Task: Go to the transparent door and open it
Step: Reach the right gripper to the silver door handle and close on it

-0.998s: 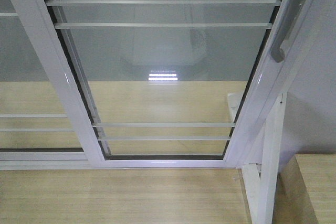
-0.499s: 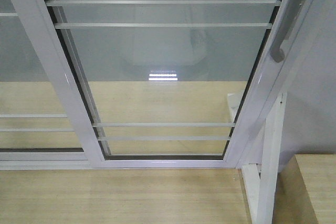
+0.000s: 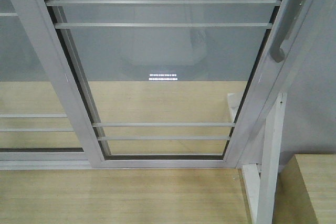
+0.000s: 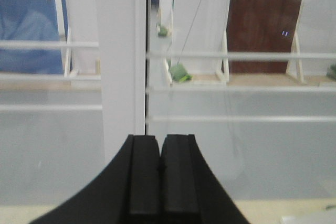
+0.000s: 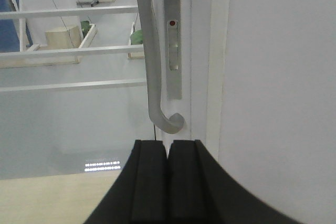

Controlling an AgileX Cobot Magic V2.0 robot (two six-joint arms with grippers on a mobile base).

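Observation:
The transparent door [image 3: 163,66] fills the front view: a glass panel in a white-grey frame with thin horizontal bars. Its curved silver handle [image 3: 286,24] runs along the right stile. In the right wrist view the handle [image 5: 149,56] stands just ahead of and above my right gripper [image 5: 168,142], which is shut and empty, not touching it. A lock plate [image 5: 172,40] sits beside the handle. My left gripper [image 4: 159,138] is shut and empty, facing the left stile [image 4: 123,61] of the door frame. Neither gripper shows in the front view.
A second framed glass panel without a handle [image 3: 21,77] overlaps on the left. A plain white wall [image 5: 278,77] lies right of the door. A white support post [image 3: 268,156] and a wooden block [image 3: 310,187] stand at the lower right. The floor is pale wood [image 3: 121,195].
The scene has dimmed slightly and the bright reflection on the glass has weakened. The door and the camera view have not moved.

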